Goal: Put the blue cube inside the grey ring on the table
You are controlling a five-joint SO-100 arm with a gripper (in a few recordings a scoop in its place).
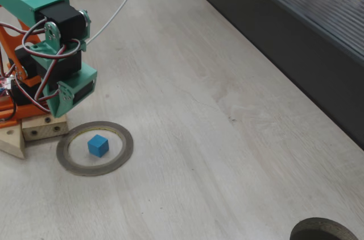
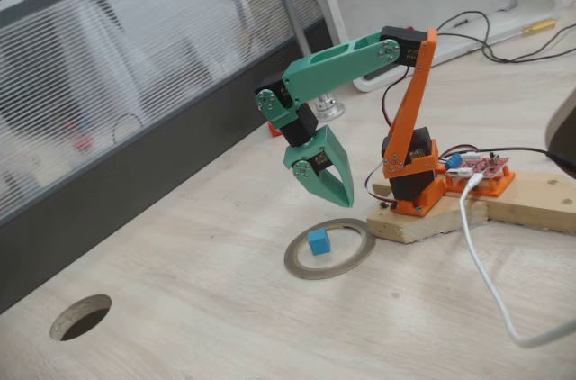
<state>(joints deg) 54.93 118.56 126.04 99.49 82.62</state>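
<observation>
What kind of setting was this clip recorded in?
Most likely a hobby or lab workbench. A small arm sits on a wooden block with a bare circuit board and loose cables, on a pale wood table beside a ribbed translucent panel. The blue cube lies inside the grey ring.

The blue cube (image 2: 318, 241) lies inside the grey ring (image 2: 351, 258), the hand (image 2: 335, 197) hanging empty above

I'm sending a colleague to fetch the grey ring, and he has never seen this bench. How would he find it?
On the pale wood table, look beside the wooden block under the orange and green arm. The grey ring lies flat there, thin, with the blue cube inside it. The dark round shape away from the arm is a hole in the table.
</observation>
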